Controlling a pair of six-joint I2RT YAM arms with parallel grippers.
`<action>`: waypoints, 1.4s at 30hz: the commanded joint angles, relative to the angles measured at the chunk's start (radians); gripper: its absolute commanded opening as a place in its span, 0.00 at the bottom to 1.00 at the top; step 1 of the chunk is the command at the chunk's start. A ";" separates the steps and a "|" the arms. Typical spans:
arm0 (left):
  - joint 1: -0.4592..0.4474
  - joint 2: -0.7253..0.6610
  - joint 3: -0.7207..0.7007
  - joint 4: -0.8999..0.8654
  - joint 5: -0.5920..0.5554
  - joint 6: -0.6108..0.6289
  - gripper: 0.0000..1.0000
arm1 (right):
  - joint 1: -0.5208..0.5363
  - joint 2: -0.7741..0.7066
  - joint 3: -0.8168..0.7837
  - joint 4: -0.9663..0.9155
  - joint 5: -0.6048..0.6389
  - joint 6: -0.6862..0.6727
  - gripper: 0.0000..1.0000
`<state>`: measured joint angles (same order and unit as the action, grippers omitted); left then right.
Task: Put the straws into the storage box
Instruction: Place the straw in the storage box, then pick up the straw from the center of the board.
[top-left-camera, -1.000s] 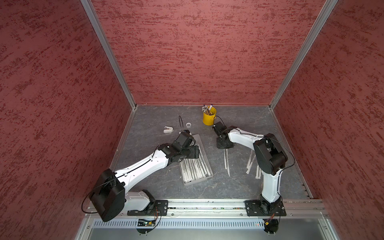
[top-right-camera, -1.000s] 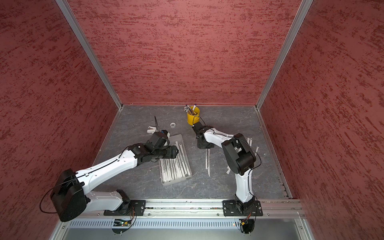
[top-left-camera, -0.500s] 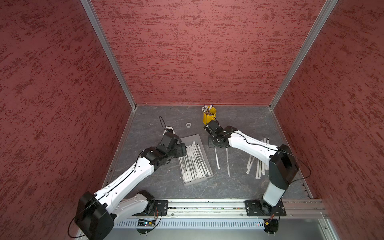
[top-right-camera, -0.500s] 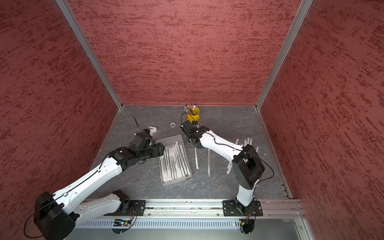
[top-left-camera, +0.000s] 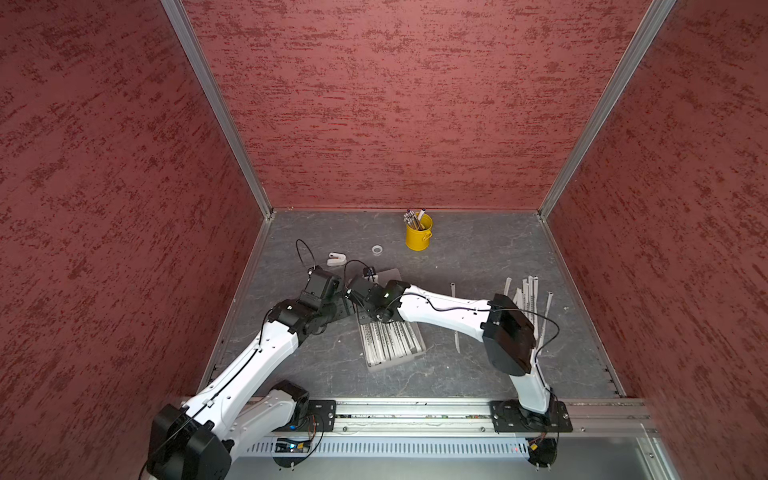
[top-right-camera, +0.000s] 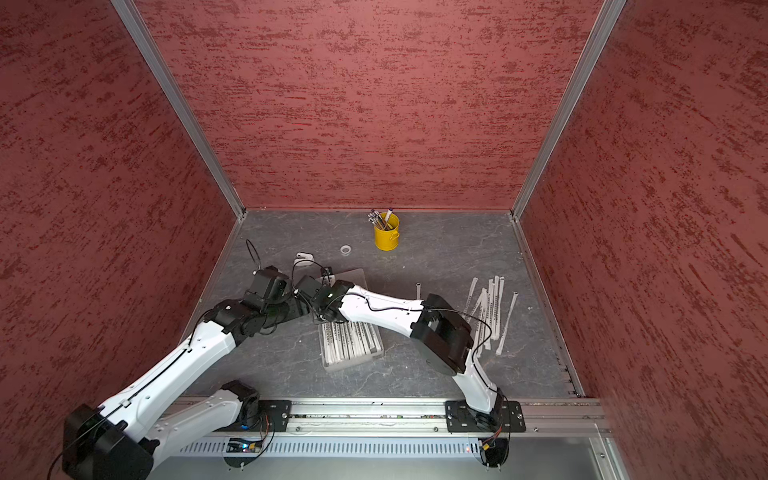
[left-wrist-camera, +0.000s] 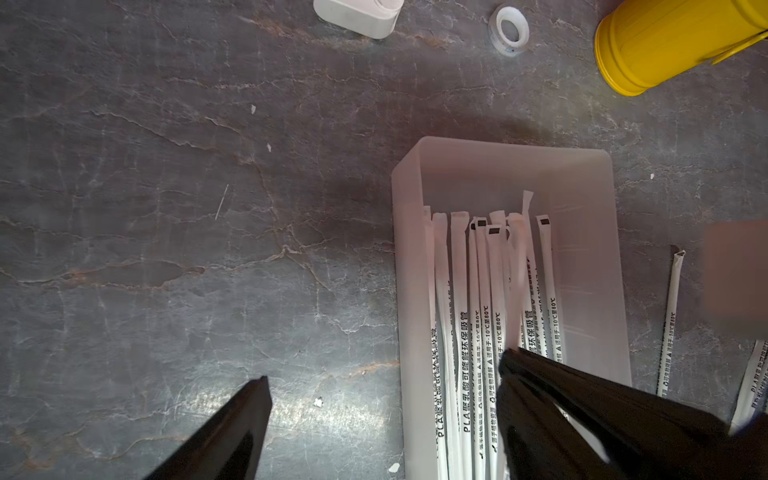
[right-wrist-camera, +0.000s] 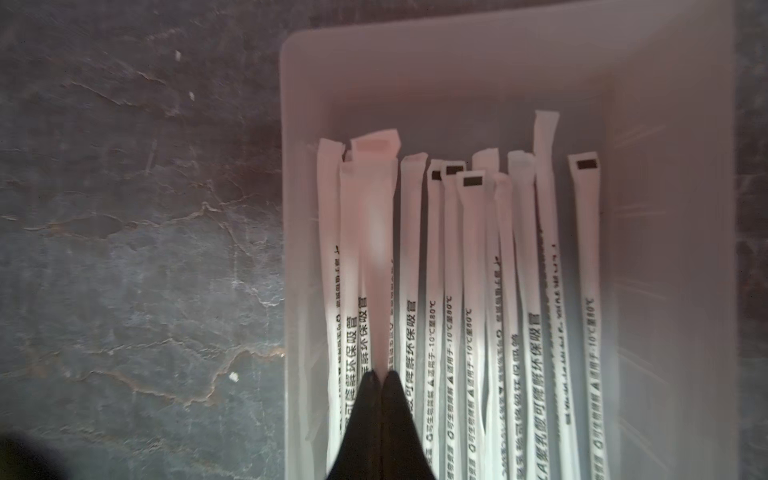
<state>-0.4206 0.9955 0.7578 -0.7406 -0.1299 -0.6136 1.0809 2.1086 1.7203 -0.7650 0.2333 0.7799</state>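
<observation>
The storage box (top-left-camera: 417, 347) (top-right-camera: 332, 365) lies mid-table with several straws (right-wrist-camera: 469, 270) (left-wrist-camera: 459, 291) laid lengthwise in it. My right gripper (right-wrist-camera: 380, 376) is shut on one straw (right-wrist-camera: 374, 249), which hangs just above the box's left side, in line with the others. My left gripper (left-wrist-camera: 384, 382) is open and straddles the box's left wall (left-wrist-camera: 409, 291), one finger over bare table, the other over the straws. In both top views the two wrists meet above the box's far half and hide it. More straws (top-left-camera: 528, 297) (top-right-camera: 490, 309) lie loose to the right.
A yellow bucket (top-left-camera: 418, 237) (left-wrist-camera: 665, 45) of pens stands at the back. A tape ring (top-left-camera: 377, 249) (left-wrist-camera: 509, 30) and a small white object (top-left-camera: 336, 259) lie behind the box. One single straw (top-right-camera: 417, 286) lies between the box and the pile. Red walls enclose three sides.
The right arm has swung left from the table beside the box to over the box, carrying a straw. The left gripper shifted left off the box's middle to its left wall.
</observation>
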 joint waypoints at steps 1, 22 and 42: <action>0.006 -0.018 -0.019 0.012 0.017 -0.006 0.88 | 0.000 0.027 0.027 0.016 -0.025 0.037 0.00; 0.023 -0.071 -0.001 -0.023 0.006 0.008 0.87 | -0.036 -0.070 -0.007 -0.012 -0.152 0.039 0.26; -0.461 0.399 0.226 0.286 0.077 0.033 0.88 | -0.496 -0.384 -0.587 0.013 -0.043 -0.171 0.36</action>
<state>-0.8597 1.3571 0.9398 -0.4881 -0.0425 -0.5640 0.5961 1.7008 1.1427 -0.8082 0.2062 0.6434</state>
